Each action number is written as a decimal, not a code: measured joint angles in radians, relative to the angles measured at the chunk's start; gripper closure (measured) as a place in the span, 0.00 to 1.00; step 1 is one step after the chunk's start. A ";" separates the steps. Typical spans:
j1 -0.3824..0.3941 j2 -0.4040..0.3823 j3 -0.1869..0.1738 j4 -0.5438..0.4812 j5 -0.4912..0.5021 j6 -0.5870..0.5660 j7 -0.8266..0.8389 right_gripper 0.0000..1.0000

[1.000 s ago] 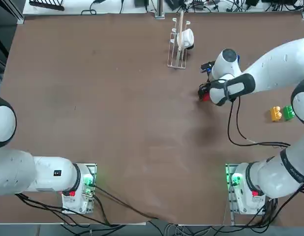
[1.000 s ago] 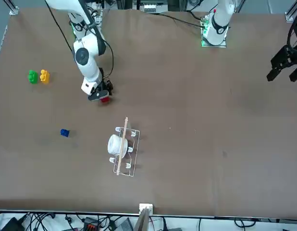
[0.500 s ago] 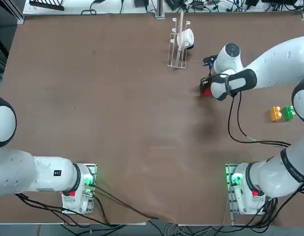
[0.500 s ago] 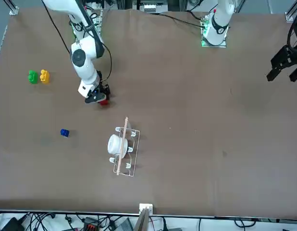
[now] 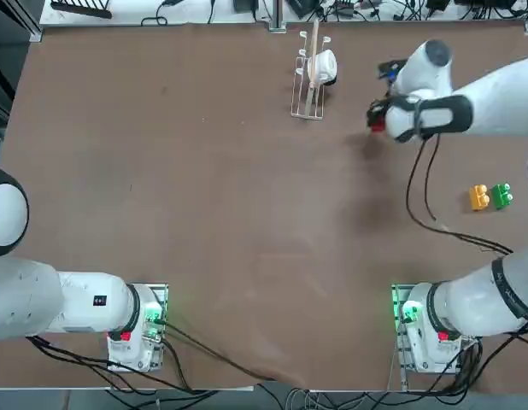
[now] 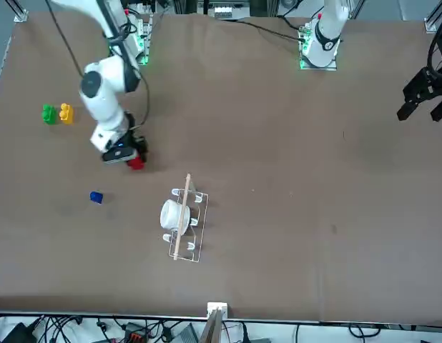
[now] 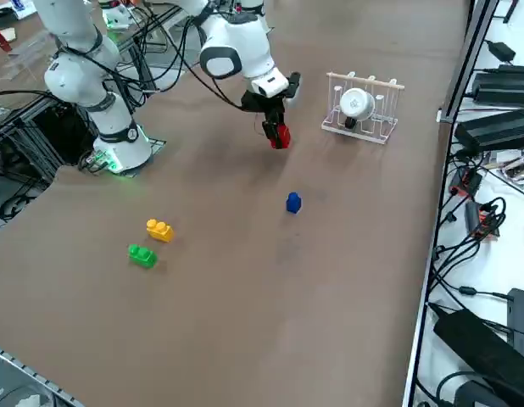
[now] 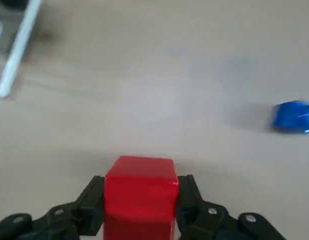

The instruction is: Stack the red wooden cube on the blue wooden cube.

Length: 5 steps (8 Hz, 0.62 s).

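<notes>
My right gripper (image 6: 131, 158) is shut on the red wooden cube (image 6: 136, 163) and holds it a little above the table. In the right wrist view the red wooden cube (image 8: 139, 190) sits between the two black fingers (image 8: 92, 200). The blue wooden cube (image 6: 96, 197) lies alone on the table, apart from the gripper and farther from the arms' bases. From the right side, the red wooden cube (image 7: 281, 136) hangs under the gripper (image 7: 277, 131), with the blue wooden cube (image 7: 293, 202) a short way off. In the top view the arm hides the blue cube; the red wooden cube (image 5: 377, 125) shows beneath the gripper (image 5: 379, 120).
A wire rack (image 5: 308, 81) holding a white cup stands at the far edge, close to the gripper's left. A yellow block (image 5: 478, 197) and a green block (image 5: 501, 196) lie side by side at the table's right.
The gripper shut on the red cube, lifted it off the table and carried it away from the bases and to the right, toward the blue cube.
</notes>
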 joint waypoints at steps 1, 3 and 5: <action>-0.061 -0.007 -0.002 0.043 0.000 -0.049 -0.047 0.29; -0.125 -0.007 -0.003 0.161 -0.001 -0.210 -0.068 0.29; -0.173 0.016 -0.002 0.281 -0.001 -0.357 -0.068 0.29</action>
